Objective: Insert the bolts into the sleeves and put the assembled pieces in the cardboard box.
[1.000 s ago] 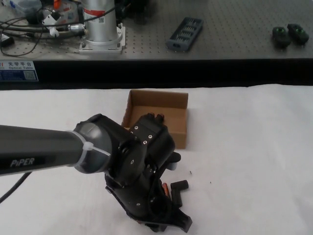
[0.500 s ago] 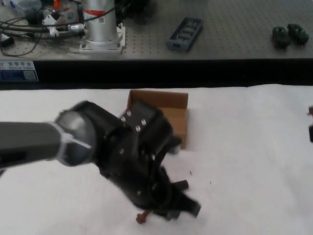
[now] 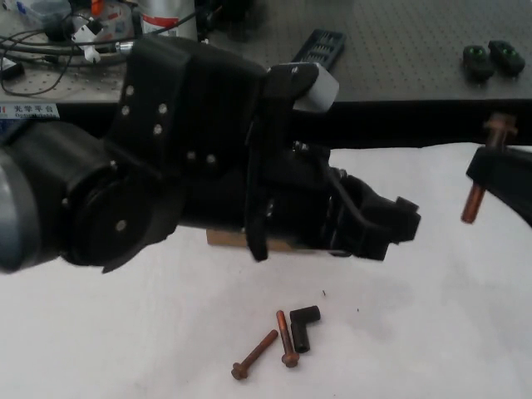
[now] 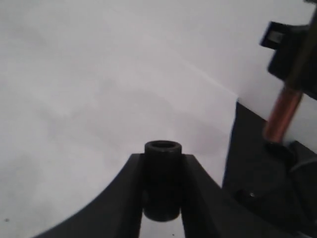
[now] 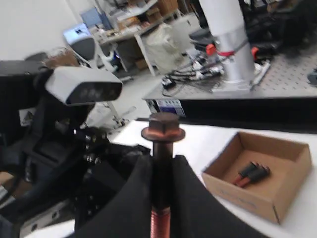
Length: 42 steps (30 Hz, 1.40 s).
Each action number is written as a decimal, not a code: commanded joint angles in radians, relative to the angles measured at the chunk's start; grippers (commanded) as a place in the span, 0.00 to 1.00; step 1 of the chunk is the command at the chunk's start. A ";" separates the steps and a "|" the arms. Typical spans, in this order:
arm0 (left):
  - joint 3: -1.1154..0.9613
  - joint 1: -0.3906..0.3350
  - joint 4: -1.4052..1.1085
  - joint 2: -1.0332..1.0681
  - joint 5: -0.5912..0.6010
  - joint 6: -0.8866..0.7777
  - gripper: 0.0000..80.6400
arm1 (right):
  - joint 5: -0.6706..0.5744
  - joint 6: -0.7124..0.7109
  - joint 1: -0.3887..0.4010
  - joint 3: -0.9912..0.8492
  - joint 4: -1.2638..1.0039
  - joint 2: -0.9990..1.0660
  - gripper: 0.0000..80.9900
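The cardboard box [image 5: 237, 196] holds two assembled pieces [image 5: 251, 173] side by side, while the right gripper [image 5: 162, 166] clamps a bolt [image 5: 162, 131] head-up at the high view's right edge and the left gripper [image 4: 162, 158] clamps a sleeve [image 4: 162, 191].

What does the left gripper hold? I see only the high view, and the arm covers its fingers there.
Observer: In the left wrist view, the left gripper is shut on a black sleeve.
Operator: Is a bolt already in the sleeve?
Observer: No, its open end shows no bolt. The bolt is clamped in the right gripper, apart from the sleeve.
Operator: And the cardboard box? I cannot see inside it.
Observer: The right wrist view shows two assembled pieces lying in the cardboard box.
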 commanded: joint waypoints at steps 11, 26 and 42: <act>0.254 -0.001 -0.089 -0.314 -0.032 0.056 0.05 | -0.197 0.012 -0.004 0.017 -0.167 0.016 0.05; 0.657 -0.037 -0.634 -0.445 -0.209 0.032 0.05 | -0.320 0.082 0.154 0.017 -0.454 0.235 0.05; 0.687 -0.037 -0.727 -0.445 -0.040 0.036 0.05 | -0.300 -0.122 0.252 0.017 -0.389 0.298 0.05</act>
